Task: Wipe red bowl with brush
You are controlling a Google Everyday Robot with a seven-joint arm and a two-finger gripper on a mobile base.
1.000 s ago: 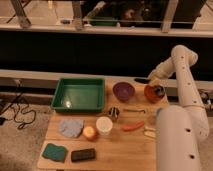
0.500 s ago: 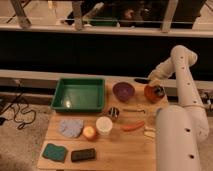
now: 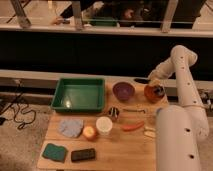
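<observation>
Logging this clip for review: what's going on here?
The robot's arm reaches over the back right of the table, with its hand down at the red bowl. A slim black brush juts out to the left of the hand, above the bowl's rim. The purple bowl sits alongside, apart from both.

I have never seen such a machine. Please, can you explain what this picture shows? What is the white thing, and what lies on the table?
The white shape is a robot arm on a mobile base. There is one camera, and it looks down past the arm at a wooden table. At the arm's end, the gripper is over the red bowl, at the table's far right. A slim black brush sticks out of the gripper, so it seems to be held. Also on the table are a purple bowl, a green tray, a carrot, a white cup, a grey cloth and a green sponge.
</observation>
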